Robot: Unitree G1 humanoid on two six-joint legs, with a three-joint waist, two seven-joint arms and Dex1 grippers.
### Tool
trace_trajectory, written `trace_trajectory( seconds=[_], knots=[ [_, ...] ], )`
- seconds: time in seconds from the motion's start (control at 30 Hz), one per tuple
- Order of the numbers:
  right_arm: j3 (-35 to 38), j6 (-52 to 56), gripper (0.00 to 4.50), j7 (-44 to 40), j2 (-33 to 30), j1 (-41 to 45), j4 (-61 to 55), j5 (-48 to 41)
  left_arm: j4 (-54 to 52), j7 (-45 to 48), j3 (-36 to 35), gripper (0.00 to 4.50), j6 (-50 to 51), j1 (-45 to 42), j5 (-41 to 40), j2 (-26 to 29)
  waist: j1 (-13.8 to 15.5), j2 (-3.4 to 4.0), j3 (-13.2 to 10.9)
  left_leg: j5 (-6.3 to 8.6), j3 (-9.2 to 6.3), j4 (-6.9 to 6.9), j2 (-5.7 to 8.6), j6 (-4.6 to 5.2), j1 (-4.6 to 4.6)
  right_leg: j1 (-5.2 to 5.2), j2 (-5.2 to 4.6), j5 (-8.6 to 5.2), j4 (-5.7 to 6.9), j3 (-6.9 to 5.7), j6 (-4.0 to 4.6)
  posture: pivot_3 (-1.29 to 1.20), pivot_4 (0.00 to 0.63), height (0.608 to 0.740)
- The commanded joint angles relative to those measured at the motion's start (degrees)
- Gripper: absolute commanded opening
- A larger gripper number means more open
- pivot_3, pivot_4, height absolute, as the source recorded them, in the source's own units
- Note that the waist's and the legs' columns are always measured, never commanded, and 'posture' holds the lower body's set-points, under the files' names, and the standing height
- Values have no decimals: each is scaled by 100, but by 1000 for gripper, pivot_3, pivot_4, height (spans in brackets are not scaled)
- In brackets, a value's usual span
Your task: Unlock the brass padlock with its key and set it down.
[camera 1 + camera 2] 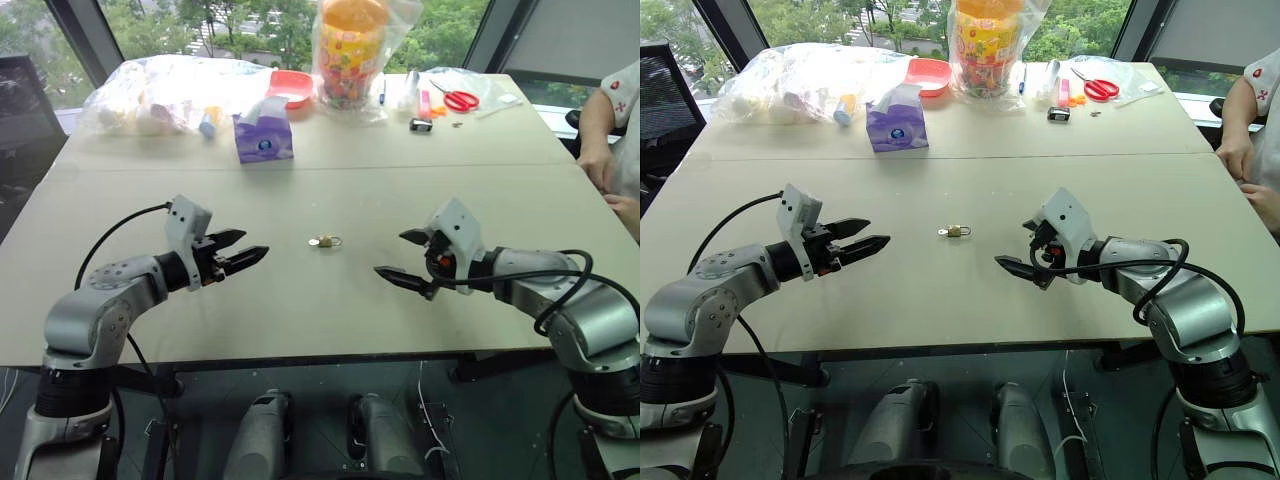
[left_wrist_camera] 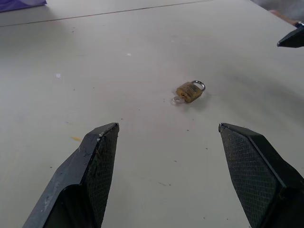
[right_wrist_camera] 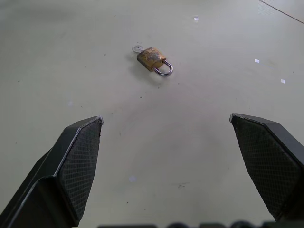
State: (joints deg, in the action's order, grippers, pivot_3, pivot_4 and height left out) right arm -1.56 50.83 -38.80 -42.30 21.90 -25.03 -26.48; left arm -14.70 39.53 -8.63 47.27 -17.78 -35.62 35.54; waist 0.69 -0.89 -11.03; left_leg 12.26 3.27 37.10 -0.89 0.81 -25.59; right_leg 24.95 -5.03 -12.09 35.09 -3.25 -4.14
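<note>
Beige tabletop (image 1: pixel 330 320) stretches ahead of me, with windows and green trees beyond its far edge. Near the middle of it lies the brass padlock (image 1: pixel 325 241), flat on its side, its silver shackle turned toward my right and a small silver key (image 2: pixel 177 99) sticking out of the opposite end of the body.

My left gripper (image 1: pixel 240 253) hangs above the table to the left of the padlock, fingers spread and holding nothing. My right gripper (image 1: pixel 405 260) hangs to the right of it, fingers spread wide (wider than the left, by the look of it), also holding nothing. The padlock sits between the two, apart from both.

Along the far side of the table are a purple tissue box (image 1: pixel 263 135), clear plastic bags of small things (image 1: pixel 160 95), a red dish (image 1: pixel 290 87), a tall orange jar in a bag (image 1: pixel 352 50) and red-handled scissors (image 1: pixel 458 98). A person's arm (image 1: pixel 600 140) rests at the table's right edge.
</note>
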Motion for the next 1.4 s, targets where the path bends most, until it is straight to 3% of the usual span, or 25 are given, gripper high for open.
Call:
trace_trajectory(
  seconds=[0.03,0.13,0.3,0.53,0.93,1.03,1.2,1.23,1.4],
  knots=[
    [58,-157,4500,95,16,251,17,143,-5,195,7,3491,-162,-155,72,210,1,0,0,0,0,0,0,0,0,0,0,0,0,0,0,0,150,740],
    [-212,-207,4500,61,117,680,371,309,246,777,328,3491,-407,-288,366,732,-10,0,0,0,1,1,0,0,0,2,2,0,0,-1,0,0,150,740],
    [-1521,-1058,4500,-651,845,1915,1943,989,598,2090,874,3491,-642,-592,489,1541,-138,4,-3,-1,17,-7,-4,1,-3,19,3,5,3,0,9,0,150,740],
    [-2417,-2275,4500,-1582,1650,3205,4463,1859,465,2015,768,3491,-721,-603,544,1474,-142,4,-3,-2,28,3,2,9,-47,46,16,6,8,-2,-3,0,150,740],
    [-2590,-3601,4500,-2322,2383,3978,6953,2852,-334,1293,348,3491,-554,246,368,1143,-164,3,-2,-5,29,8,-4,4,-26,41,27,15,38,2,-22,0,150,740],
    [-2490,-3823,3629,-2302,2597,4110,7362,2943,-383,1186,318,3523,-514,268,336,1084,-173,3,-2,-7,29,6,-6,-1,10,14,29,9,44,3,-12,0,150,740],
    [-2391,-4081,1021,-2306,2812,4225,7755,3093,-298,1127,384,3523,-550,218,368,1033,-182,3,-2,-13,23,7,-9,-12,27,3,31,6,54,3,0,0,150,740],
    [-2370,-4110,689,-2262,2841,4222,7769,3126,-234,1124,409,3523,-577,170,391,1014,-182,3,-2,-14,23,7,-9,-13,27,3,30,6,56,4,1,0,150,740],
    [-2138,-4348,700,-1900,2641,4116,7323,3235,540,972,359,3523,-761,-343,428,619,-142,4,-2,-19,21,8,-8,-21,24,12,29,6,71,5,1,0,150,740]
  ],
)
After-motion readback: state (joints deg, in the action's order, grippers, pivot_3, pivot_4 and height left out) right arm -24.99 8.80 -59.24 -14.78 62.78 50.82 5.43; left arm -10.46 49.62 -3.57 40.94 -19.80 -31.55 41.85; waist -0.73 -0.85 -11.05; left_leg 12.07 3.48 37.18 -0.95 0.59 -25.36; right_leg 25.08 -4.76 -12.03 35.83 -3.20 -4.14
